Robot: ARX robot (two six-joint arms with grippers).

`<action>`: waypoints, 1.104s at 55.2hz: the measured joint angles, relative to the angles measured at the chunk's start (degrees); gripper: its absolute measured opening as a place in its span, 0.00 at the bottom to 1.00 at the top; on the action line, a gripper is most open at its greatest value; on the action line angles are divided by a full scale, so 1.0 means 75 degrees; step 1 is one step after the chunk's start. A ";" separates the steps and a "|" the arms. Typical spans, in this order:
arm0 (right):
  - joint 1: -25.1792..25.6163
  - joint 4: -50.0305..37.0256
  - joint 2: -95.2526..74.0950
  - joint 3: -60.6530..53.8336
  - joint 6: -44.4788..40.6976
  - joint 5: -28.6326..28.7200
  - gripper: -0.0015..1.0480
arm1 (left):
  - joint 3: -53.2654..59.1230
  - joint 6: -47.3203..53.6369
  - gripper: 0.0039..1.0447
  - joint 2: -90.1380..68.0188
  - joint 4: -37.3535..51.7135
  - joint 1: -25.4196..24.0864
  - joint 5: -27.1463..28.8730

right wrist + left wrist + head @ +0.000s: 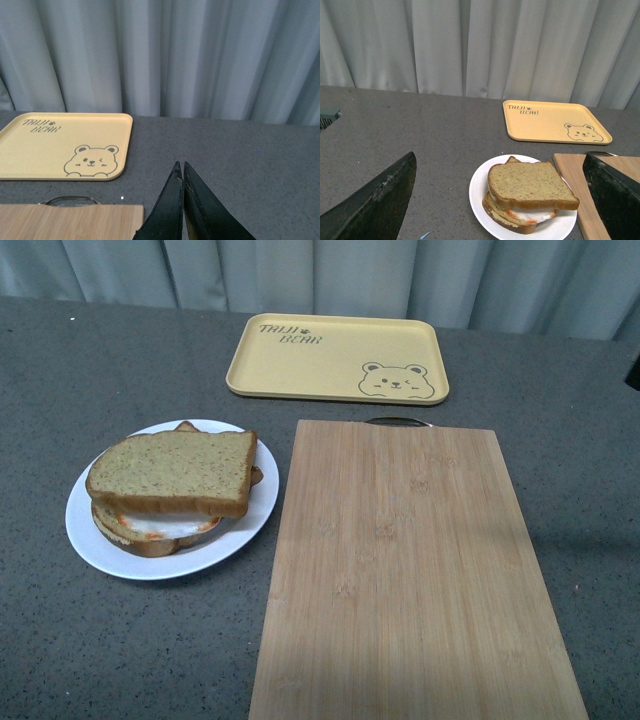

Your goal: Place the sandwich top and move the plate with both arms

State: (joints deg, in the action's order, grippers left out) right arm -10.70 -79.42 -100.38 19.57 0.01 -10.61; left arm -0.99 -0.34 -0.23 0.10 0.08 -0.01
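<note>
Both grippers are empty, left gripper wide, right gripper pinched together; lift the plate unevenly and you could slide the sandwich top off.

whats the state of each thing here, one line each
sandwich top: placed, resting on the egg
plate: loaded, resting on the table, not gripped
tray: empty
cutting board: flat, bare
left fingers: open, holding nothing
right fingers: shut together, holding nothing
</note>
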 joint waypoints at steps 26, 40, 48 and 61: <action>0.0863 0.2040 0.4112 -0.2075 0.0003 0.0889 0.01 | 0.0000 0.0000 0.94 0.0000 0.0000 0.0000 0.0000; 0.1408 0.4077 0.6467 -0.2311 0.0003 0.1402 0.01 | 0.0000 0.0000 0.94 0.0000 -0.0003 0.0000 0.0000; 0.1408 0.5053 0.7627 -0.2498 0.0003 0.1405 0.01 | 0.0000 0.0000 0.94 0.0000 -0.0003 0.0000 0.0000; 0.1408 0.6525 0.9259 -0.2576 0.0003 0.1408 0.01 | 0.0000 0.0000 0.94 0.0000 -0.0003 0.0000 0.0000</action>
State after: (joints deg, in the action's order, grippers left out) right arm -0.14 -30.48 -30.94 0.25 0.03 -0.05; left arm -0.99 -0.34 -0.23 0.08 0.08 -0.01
